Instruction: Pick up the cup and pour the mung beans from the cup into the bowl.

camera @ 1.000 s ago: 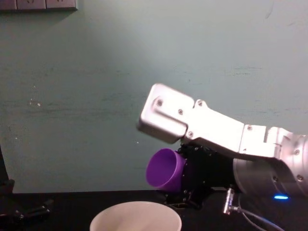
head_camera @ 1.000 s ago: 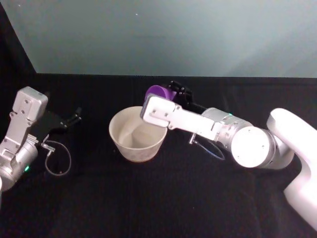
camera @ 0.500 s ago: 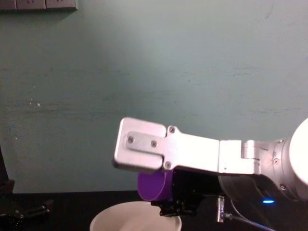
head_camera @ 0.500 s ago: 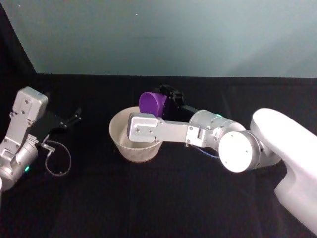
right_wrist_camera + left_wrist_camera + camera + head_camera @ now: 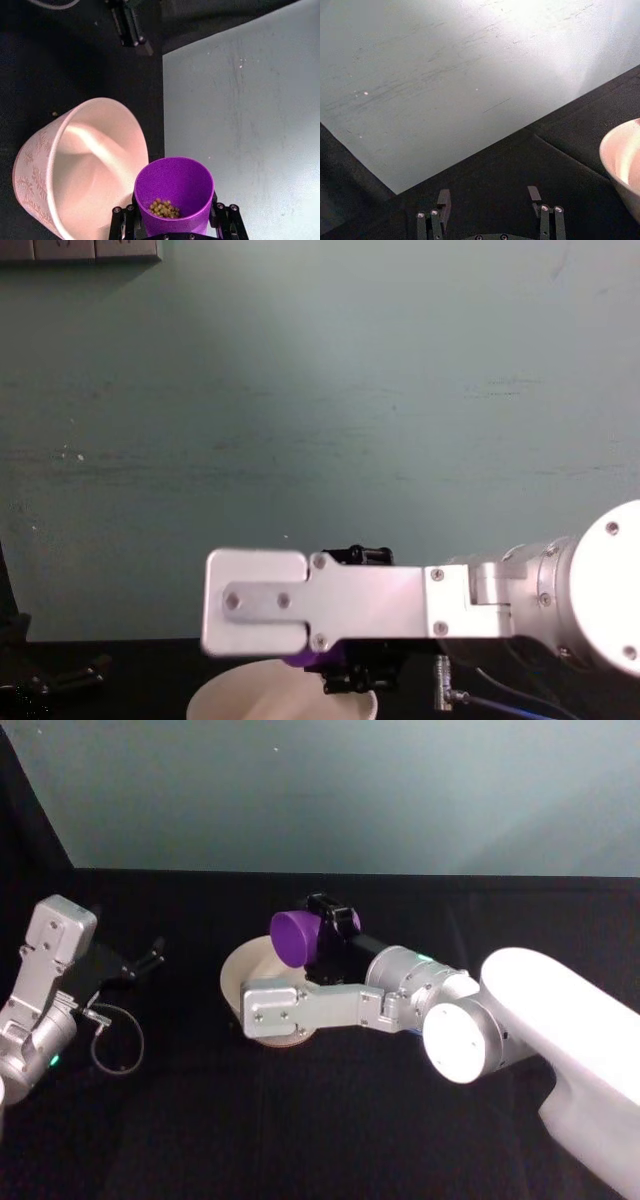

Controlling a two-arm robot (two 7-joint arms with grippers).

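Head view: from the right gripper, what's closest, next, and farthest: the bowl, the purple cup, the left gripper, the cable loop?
1. The cup: held in the right gripper, tilted.
2. The bowl: right beside it, mid-table.
3. The left gripper: open, off to the robot's left.
4. The cable loop: farther left, nearer the robot.

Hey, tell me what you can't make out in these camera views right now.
Head view: the right arm covers the bowl's front and lower inside.
Chest view: that arm hides nearly all of the cup in the right gripper; the frame edge cuts the bowl.
Left wrist view: beyond the parked left gripper, the edge cuts off most of the bowl.
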